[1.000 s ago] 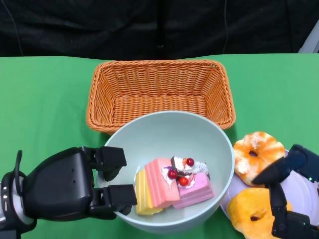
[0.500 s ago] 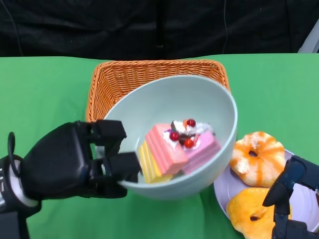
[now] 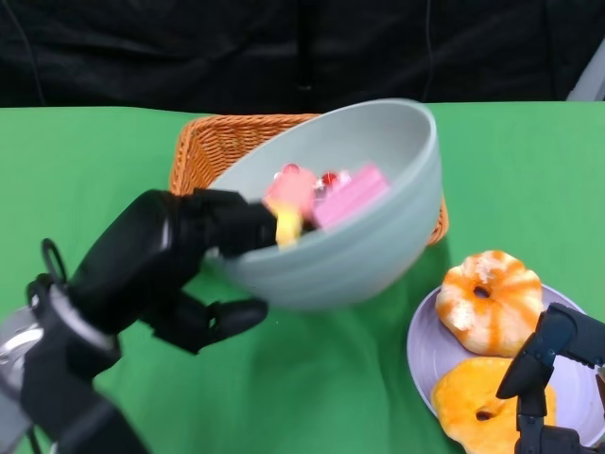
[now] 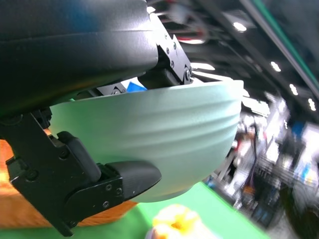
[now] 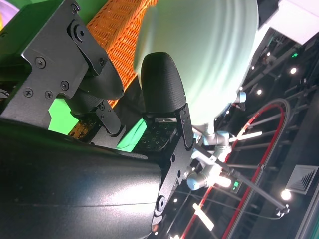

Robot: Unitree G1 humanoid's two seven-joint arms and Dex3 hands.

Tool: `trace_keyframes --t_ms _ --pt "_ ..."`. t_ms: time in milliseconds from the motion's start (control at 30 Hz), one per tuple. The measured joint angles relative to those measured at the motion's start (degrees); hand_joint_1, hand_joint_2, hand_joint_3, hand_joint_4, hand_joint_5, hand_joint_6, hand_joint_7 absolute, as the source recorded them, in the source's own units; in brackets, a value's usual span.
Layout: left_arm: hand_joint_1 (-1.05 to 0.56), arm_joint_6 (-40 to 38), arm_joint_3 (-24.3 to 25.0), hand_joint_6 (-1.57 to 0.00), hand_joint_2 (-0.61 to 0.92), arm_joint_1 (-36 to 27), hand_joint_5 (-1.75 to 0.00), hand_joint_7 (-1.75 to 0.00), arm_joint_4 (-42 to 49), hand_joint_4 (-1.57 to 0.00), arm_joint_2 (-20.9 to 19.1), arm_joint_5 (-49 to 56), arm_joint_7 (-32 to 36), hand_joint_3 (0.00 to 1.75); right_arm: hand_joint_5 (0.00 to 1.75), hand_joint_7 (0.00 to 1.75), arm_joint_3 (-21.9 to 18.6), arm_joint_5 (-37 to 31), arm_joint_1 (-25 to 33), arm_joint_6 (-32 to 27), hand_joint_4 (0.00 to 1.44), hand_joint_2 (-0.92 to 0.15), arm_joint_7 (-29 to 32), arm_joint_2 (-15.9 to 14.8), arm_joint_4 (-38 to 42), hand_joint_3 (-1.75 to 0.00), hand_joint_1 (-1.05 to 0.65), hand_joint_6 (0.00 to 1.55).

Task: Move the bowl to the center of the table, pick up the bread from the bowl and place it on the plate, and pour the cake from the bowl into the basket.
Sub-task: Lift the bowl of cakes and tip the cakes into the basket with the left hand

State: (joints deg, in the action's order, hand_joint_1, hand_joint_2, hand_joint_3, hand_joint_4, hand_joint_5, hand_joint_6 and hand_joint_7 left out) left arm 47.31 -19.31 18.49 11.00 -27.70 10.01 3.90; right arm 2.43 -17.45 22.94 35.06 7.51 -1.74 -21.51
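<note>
One hand is doing all the work here: my left hand (image 3: 180, 270) has the bowl (image 3: 350, 213) by its near rim, some fingers hooked over the lip and others braced under the wall, and it's up off the tabletop (image 3: 85, 161), tipped toward the basket (image 3: 222, 142) behind it; the cake (image 3: 321, 197) slices sit bunched against the low side inside, not out yet.

The bowl looks rigid and smooth, so I'd guess it's slick; a rim pinch on a tilted bowl feels like the weak spot, and the underside bracing is what I'd trust. It seems light enough; the cake pieces look like small stiff blocks that should slide rather than stick, probably all at once.

Both pieces of bread (image 3: 487, 301) are already on the plate (image 3: 425, 345); my right hand (image 3: 548, 374) is empty, fingers nearly closed, hanging over the plate. The right wrist view shows its fingers (image 5: 162, 92) nearly closed with nothing between them.
</note>
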Motion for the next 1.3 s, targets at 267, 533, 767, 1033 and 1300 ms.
trace_keyframes --t_ms 267,533,767,1033,1300 --pt "-0.15 -15.9 3.8 -0.9 0.23 0.61 -1.75 -1.67 -2.18 -1.06 8.88 -12.72 -10.74 1.72 1.72 1.56 0.27 -0.89 0.27 -0.03 1.05 -0.17 -0.07 0.01 0.0 -1.75 0.11 0.9" --pt "-0.16 -34.09 8.69 -0.9 0.23 2.86 -1.75 -1.69 -2.97 -1.03 18.39 -20.03 -14.3 1.71 1.73 1.53 0.83 -1.86 0.38 0.02 1.06 -0.16 0.06 0.04 0.97 -1.74 0.11 0.9" --pt "-0.16 -43.99 13.02 -0.91 0.25 4.99 -1.75 -1.74 -2.67 -1.07 24.05 -22.3 -14.53 1.66 1.75 1.55 1.07 -3.05 0.34 0.01 1.09 -0.17 0.26 0.06 1.07 -1.75 0.08 0.91" --pt "-0.18 -54.5 17.47 -0.9 0.25 7.16 -1.75 -1.75 -2.47 -1.09 29.29 -25.41 -13.11 1.71 1.75 1.57 1.34 -3.01 0.62 -0.06 1.09 -0.16 0.23 0.07 1.07 -1.75 0.1 0.9" --pt "-0.27 -68.92 30.87 -0.92 0.27 14.49 -1.75 -1.75 5.46 -1.12 36.77 -40.47 -6.65 1.75 1.75 1.57 2.08 -2.39 0.98 -0.16 1.07 -0.16 -0.24 0.06 1.07 -1.75 0.13 0.89"
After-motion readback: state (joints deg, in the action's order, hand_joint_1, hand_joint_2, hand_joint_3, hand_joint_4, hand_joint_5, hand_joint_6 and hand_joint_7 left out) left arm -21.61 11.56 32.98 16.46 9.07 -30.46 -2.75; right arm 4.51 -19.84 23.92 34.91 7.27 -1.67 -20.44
